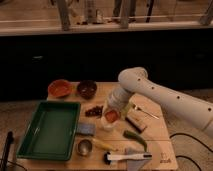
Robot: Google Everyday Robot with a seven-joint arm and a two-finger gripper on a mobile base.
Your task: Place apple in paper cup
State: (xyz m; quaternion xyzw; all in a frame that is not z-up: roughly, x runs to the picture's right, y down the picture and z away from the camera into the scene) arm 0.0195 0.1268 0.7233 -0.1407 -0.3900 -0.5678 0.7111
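Pincer (110, 111), grip unclear, over apple (111, 117) at paper cup (106, 125) on wooden table (161, 136); dark wall (100, 55) behind.

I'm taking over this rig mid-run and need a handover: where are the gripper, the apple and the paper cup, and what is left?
Gripper: low over the middle of the table, directly above the paper cup.
Apple: right under the gripper, at the cup's mouth. I cannot tell whether it is gripped or already resting in the cup.
Paper cup: upright, just right of the green tray.
Done: the apple is at the cup.
Left: confirm the apple sits inside, then lift the arm clear.
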